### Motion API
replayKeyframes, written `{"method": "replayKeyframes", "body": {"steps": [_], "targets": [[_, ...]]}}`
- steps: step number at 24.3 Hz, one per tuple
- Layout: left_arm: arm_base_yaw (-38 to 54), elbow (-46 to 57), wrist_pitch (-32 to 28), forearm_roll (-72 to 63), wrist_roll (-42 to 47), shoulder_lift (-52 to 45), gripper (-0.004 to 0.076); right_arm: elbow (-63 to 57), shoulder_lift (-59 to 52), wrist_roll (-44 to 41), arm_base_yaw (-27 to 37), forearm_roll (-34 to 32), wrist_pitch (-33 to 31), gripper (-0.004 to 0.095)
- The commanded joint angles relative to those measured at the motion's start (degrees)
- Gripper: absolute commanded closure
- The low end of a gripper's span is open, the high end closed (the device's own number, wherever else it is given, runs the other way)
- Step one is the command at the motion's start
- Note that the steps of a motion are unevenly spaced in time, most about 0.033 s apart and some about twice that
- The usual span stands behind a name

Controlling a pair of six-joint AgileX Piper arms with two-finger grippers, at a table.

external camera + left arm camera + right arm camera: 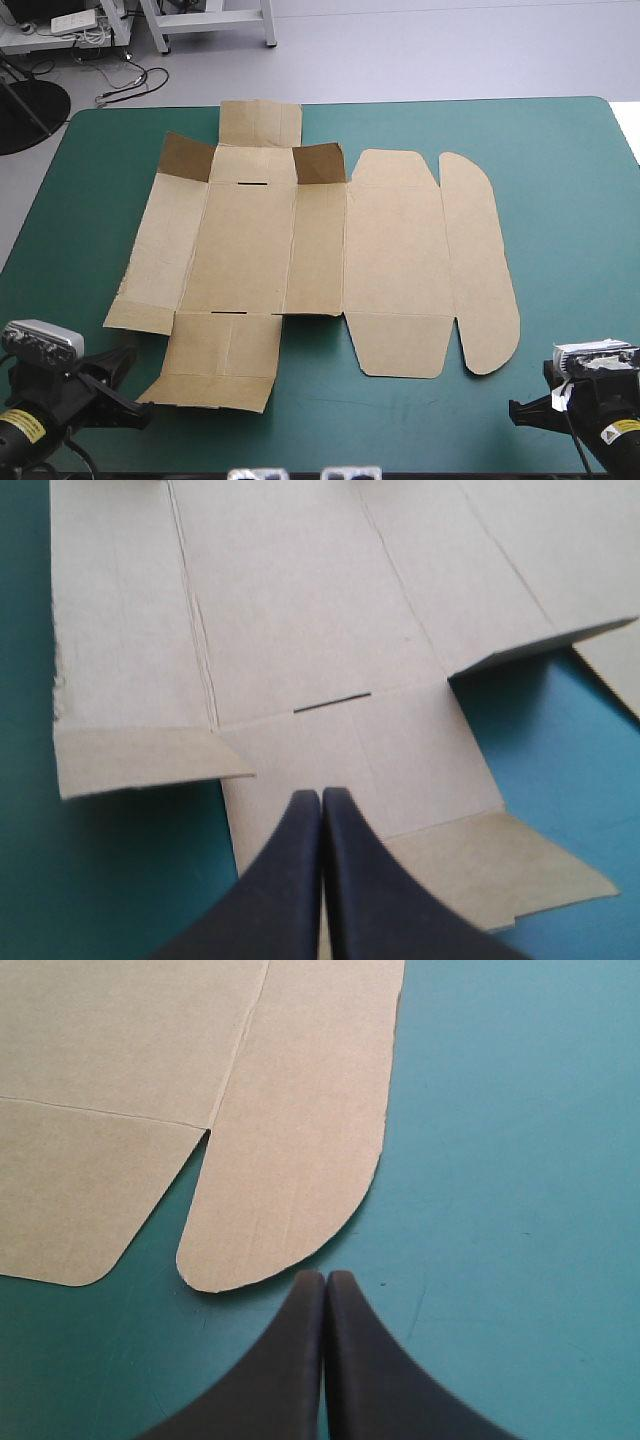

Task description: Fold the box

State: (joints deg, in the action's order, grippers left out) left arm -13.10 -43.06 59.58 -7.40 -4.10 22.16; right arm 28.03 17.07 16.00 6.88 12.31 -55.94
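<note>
Our box (pixel 250 250) lies almost flat on the tabletop (pixel 570 220).
We see both jaws clenched, holding nothing, at its near edge, probably so nothing blocks the first fold.

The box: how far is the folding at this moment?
Almost nothing is done: the box lies flat on the teal-green cover, only two far corner flaps look slightly raised. Nothing is in hand: the left gripper and right gripper are shut, empty. All walls remain.
</note>
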Motion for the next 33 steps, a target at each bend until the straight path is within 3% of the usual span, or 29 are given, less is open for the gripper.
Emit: {"method": "replayKeyframes", "body": {"steps": [1,14,18,26,30,33], "targets": [[0.0,-8.9,-0.9,-1.4,0.5,6.8,0.0733,2.0,0.9,0.2,-0.2,0.5,3.5,0.0928],[0.0,-13.7,-0.9,-5.5,-0.8,23.7,0.0733,2.0,0.9,0.2,-0.2,0.5,3.5,0.0928],[0.0,-15.3,-4.2,-4.9,-1.2,31.8,0.0733,2.0,0.9,0.2,-0.2,0.5,3.5,0.0928],[1.3,-26.3,-5.1,-0.8,-1.1,44.8,0.0733,2.0,0.9,0.2,-0.2,0.5,3.5,0.0928],[11.8,-34.7,-0.6,-1.4,-3.3,49.7,0.0726,2.0,0.9,0.2,-0.2,0.5,3.5,0.0928],[26.2,-35.5,2.6,-10.2,-9.9,51.0,0.0726,2.0,0.9,0.2,-0.2,0.5,3.5,0.0928]]}}
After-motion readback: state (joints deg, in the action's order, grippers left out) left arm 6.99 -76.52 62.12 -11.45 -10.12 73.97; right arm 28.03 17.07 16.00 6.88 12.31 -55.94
